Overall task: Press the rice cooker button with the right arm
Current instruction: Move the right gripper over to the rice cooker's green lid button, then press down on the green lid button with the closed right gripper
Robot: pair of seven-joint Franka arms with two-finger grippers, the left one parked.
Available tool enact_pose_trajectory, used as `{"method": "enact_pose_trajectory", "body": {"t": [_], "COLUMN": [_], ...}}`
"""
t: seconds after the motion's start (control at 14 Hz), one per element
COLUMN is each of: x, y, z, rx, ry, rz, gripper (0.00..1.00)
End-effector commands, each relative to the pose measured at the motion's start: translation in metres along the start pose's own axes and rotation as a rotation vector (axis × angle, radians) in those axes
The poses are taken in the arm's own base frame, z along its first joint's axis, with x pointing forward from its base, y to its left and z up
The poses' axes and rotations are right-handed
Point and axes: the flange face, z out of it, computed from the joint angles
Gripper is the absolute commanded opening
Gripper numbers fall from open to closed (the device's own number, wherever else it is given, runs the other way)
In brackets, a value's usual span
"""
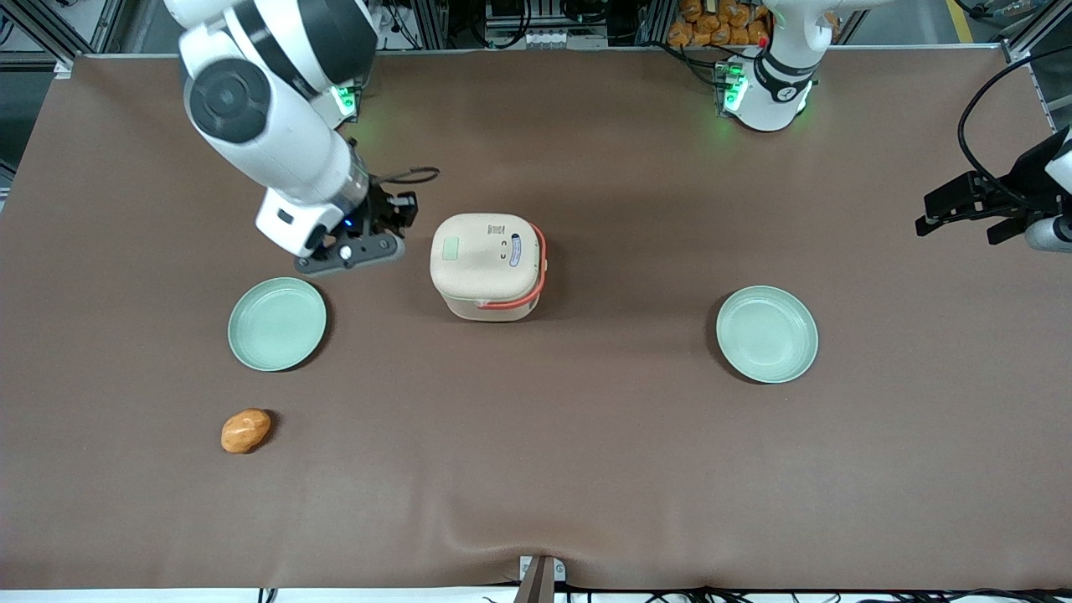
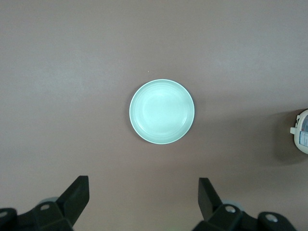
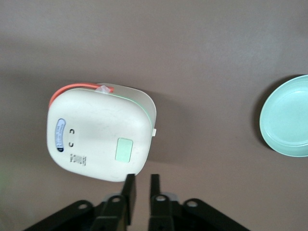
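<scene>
Two pale green plates (image 1: 277, 323) (image 1: 766, 333) sat on brown counter (image 1: 586, 461), rice cooker (image 1: 488, 265) between them, lid closed. Orange lump (image 1: 245, 430) lay nearest the front camera. Right arm (image 1: 268, 126) angled down; tool (image 3: 140, 192) hovered just beside cooker, fingers narrow, holding nothing.

Gripper (image 3: 141, 192) base and one plate (image 3: 287, 117) cut off at frame edges.

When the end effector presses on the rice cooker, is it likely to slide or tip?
The rice cooker looks squat and broad-based, so tipping seems unlikely. It is small, probably light, and might slide on the cloth under a sideways push. The end effector sits beside it, fingers nearly shut.
</scene>
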Motion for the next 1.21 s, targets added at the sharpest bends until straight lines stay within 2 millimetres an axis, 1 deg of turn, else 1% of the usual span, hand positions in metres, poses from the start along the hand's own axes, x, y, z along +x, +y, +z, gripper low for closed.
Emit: {"method": "enact_pose_trajectory", "body": {"t": [0.0,0.14,0.36,0.43,0.57,0.71,0.79,0.93,1.14], "x": [0.004,0.004,0.001,0.0,-0.004,-0.007,-0.007,-0.009,-0.008], "y": [-0.009,-0.02,-0.024,-0.025,-0.035,-0.042,-0.044,-0.052,-0.054], "z": [0.025,0.048,0.074,0.086,0.108,0.118,0.128,0.139,0.143], "rx": [0.001,-0.008,-0.018,-0.022,-0.032,-0.041,-0.048,-0.057,-0.059], "ry": [-0.012,-0.025,-0.041,-0.047,-0.06,-0.075,-0.089,-0.105,-0.108], "rz": [0.006,-0.008,-0.015,-0.017,-0.032,-0.044,-0.046,-0.06,-0.062], "gripper": [0.13,0.13,0.13,0.13,0.13,0.14,0.14,0.14,0.12]}}
